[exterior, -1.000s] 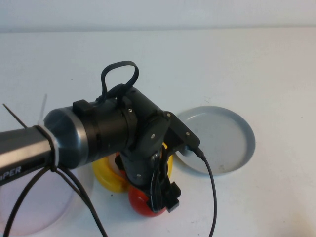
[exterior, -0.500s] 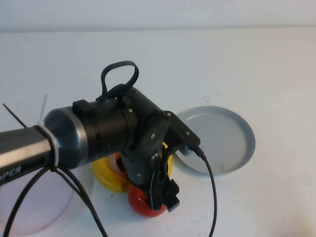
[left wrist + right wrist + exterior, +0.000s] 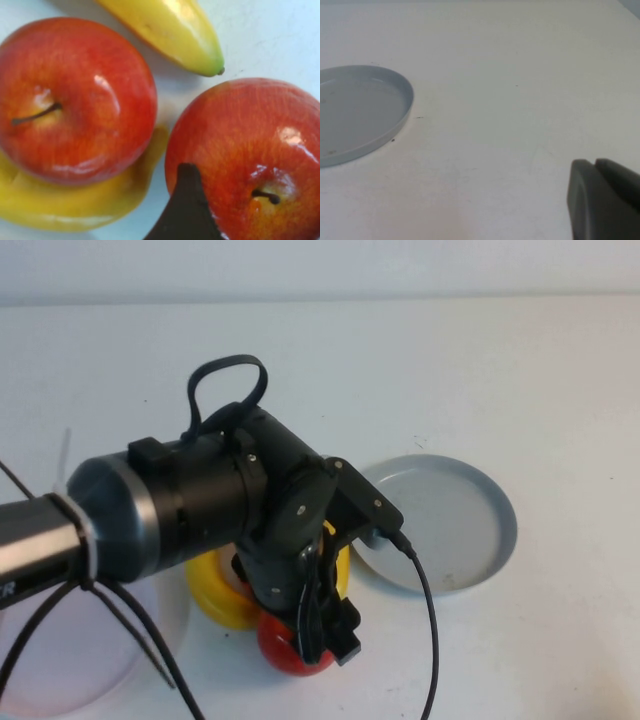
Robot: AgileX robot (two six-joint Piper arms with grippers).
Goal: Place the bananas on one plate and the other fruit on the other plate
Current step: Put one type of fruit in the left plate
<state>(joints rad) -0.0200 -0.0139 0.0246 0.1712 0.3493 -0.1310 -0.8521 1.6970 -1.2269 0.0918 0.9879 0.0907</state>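
The left arm (image 3: 180, 505) has swung a little toward the pale pink plate (image 3: 60, 680), its cable loop (image 3: 225, 385) and silver collar now sitting nearer that plate than a second ago. The left tool (image 3: 315, 625) has risen slightly, over the near red apple (image 3: 285, 650).

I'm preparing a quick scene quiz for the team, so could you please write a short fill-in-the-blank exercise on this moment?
1. The grey-blue plate holds ____ fruit.
2. The left gripper hangs directly over a red ____.
3. In the left wrist view, ____ apples show, one beside the other.
4. The banana lies on the ____, not on a plate.

Missing words: no; apple; two; table
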